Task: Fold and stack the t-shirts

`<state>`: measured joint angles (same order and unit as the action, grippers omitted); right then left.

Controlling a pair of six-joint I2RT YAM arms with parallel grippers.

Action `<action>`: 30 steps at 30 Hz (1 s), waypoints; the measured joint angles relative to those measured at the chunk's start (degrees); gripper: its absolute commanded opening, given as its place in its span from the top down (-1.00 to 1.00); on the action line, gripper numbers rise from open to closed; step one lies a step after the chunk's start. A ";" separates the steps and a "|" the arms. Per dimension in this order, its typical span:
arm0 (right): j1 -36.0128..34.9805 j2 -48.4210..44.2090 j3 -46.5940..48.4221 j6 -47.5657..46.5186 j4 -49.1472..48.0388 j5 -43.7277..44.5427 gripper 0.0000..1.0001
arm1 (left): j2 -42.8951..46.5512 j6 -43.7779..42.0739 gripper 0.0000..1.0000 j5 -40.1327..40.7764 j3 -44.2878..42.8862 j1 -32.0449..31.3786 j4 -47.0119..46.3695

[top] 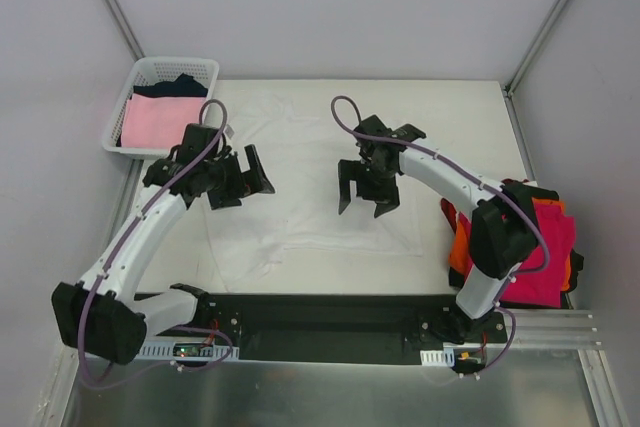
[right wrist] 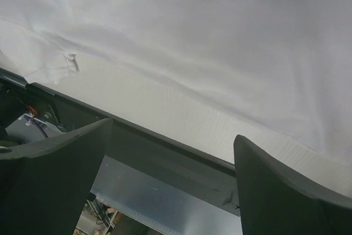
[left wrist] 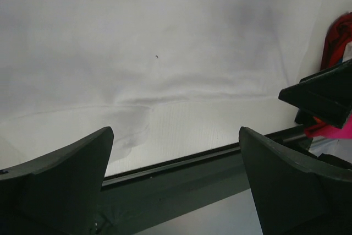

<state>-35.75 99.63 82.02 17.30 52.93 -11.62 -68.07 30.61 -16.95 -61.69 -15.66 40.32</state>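
PROG: stack (top: 545, 247) at R done so far (magenta, orange) | white shirt (top: 300, 172) mid-table, fold unfinished | pink shirt (top: 160, 119) waits in basket (top: 175, 63) | L gripper (top: 242, 183), R gripper (top: 366, 197): wide open, empty

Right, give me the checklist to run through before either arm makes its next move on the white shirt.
1. Left tool open and empty: ok.
2. Right tool open and empty: ok.
3. Neither tool pinching the white t-shirt: ok.
4. White t-shirt lying smooth: not ok, its near-left part is rumpled.
5. Magenta-red shirt at the right edge squared up: cannot tell, the right arm covers part of it.
6. Basket emptied: not ok, a pink shirt and a dark shirt lie in it.
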 measured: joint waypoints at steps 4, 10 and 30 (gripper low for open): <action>-1.55 0.00 1.16 -0.17 1.31 -0.63 -0.93 | 10.05 4.74 -0.99 1.68 4.37 0.00 2.12; -2.38 -6.64 1.36 -0.13 1.66 -0.13 -0.93 | 26.49 10.54 -0.99 8.00 6.10 0.00 10.45; -2.38 -46.21 7.98 17.59 -13.25 5.55 -0.93 | 44.33 17.03 -0.99 18.53 14.34 0.00 22.45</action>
<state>-38.13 53.43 90.00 34.89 39.68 -6.07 -23.75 47.64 1.58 -47.35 -15.66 62.76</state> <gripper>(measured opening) 0.966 0.993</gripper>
